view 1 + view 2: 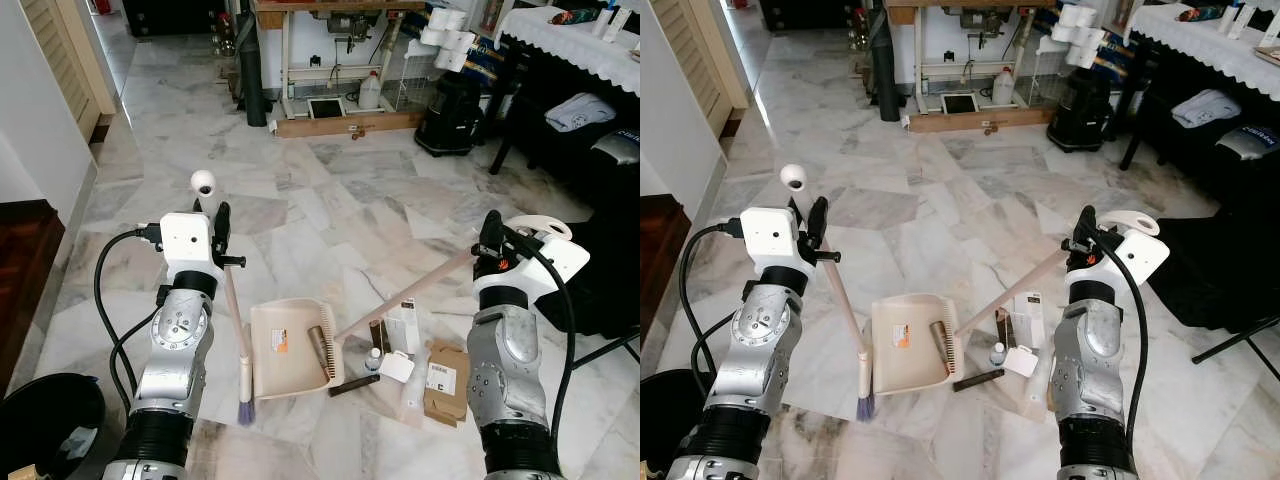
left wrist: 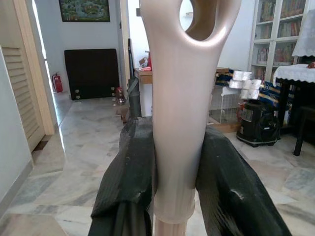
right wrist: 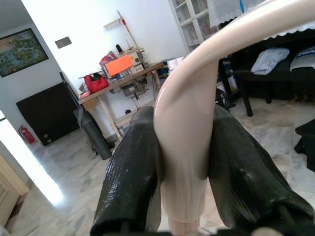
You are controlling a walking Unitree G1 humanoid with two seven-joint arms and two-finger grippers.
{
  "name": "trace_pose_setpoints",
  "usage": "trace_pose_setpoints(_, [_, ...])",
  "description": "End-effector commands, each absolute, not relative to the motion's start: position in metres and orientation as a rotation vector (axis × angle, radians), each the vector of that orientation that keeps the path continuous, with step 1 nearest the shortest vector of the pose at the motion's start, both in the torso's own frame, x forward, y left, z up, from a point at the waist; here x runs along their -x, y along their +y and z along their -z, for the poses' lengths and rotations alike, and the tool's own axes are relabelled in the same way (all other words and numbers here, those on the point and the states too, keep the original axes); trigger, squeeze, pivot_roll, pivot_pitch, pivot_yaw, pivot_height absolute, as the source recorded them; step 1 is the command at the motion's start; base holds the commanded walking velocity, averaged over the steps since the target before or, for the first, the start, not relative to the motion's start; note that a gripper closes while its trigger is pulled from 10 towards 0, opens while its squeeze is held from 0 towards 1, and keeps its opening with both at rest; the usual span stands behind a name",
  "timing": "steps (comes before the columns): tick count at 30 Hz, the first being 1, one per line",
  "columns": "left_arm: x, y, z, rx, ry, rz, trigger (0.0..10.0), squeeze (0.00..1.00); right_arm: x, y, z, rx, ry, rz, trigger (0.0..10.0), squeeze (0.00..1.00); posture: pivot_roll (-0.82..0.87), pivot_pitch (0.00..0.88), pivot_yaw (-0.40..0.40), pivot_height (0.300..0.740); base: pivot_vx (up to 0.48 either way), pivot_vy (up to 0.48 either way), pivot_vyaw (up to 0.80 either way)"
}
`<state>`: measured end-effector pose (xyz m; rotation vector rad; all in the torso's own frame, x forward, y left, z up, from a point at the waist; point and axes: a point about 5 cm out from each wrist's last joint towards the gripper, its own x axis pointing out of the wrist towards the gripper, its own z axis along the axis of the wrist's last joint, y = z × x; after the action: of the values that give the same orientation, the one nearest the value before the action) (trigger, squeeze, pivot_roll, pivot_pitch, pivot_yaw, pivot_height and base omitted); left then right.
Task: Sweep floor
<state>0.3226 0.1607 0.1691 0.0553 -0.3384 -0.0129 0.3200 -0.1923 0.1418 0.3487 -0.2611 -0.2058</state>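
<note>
High above the floor, the left gripper (image 1: 221, 232) is clamping the smooth cream plastic handle of a broom (image 1: 288, 347), its two black textured fingers (image 2: 129, 172) pressing either side of the shaft just under the looped end. From that grip the handle is slanting down beside the dustpan, a shallow beige scoop lying flat on the tiles below and between the two arms, with a small orange label inside it. The right gripper (image 1: 489, 243) is closing on the dustpan (image 1: 400, 296) in the same way — black fingers (image 3: 135, 172) squeezing a glossy, rounded cream handle near its curved top. The dustpan's pale stick is running diagonally down from that gripper toward the robot's left, and the broom's brush head of bluish bristles is resting beside the pan.

Just below the right gripper, beside the pan, litter is lying in a loose cluster: a flattened brown cardboard box (image 1: 444, 381), a white carton (image 1: 404, 325), a small clear bottle (image 1: 372, 360) and a dark stick (image 1: 354, 385).

The floor (image 1: 330, 200) is polished marble in grey and white veins, reflecting light. Far ahead of both grippers a sewing table (image 1: 330, 60) is standing against the wall, with a black vacuum (image 1: 450, 115) near it — and a table with a white lace cloth (image 1: 575, 45) farther to the right.
</note>
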Motion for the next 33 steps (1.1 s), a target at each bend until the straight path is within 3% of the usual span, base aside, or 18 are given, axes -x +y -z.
trace_pose_setpoints(1, [-0.322, 0.1547, -0.1809, -0.062, -0.399, 0.04, 10.0, 0.0, -0.3245, -0.1881, -0.155, -0.372, -0.309, 0.182, 10.0, 0.0, 0.08, 0.0, -0.011, 0.74, 0.0, 0.0, 0.0])
trace_pose_setpoints(10, [-0.3217, 0.1556, -0.1814, -0.068, -0.401, 0.037, 10.0, 0.0, -0.3243, -0.1872, -0.1546, -0.372, -0.307, 0.181, 10.0, 0.0, 0.08, 0.0, -0.009, 0.74, 0.0, 0.0, 0.0])
trace_pose_setpoints(19, [-0.3214, 0.1565, -0.1817, -0.073, -0.401, 0.031, 10.0, 0.0, -0.3236, -0.1882, -0.1541, -0.372, -0.304, 0.184, 10.0, 0.0, 0.08, 0.0, -0.01, 0.74, -0.259, 0.0, 0.0])
trace_pose_setpoints(33, [-0.3211, 0.1575, -0.1824, -0.074, -0.406, 0.025, 10.0, 0.0, -0.3235, -0.1883, -0.1531, -0.373, -0.299, 0.185, 10.0, 0.0, 0.08, 0.011, -0.012, 0.74, 0.0, 0.0, 0.0])
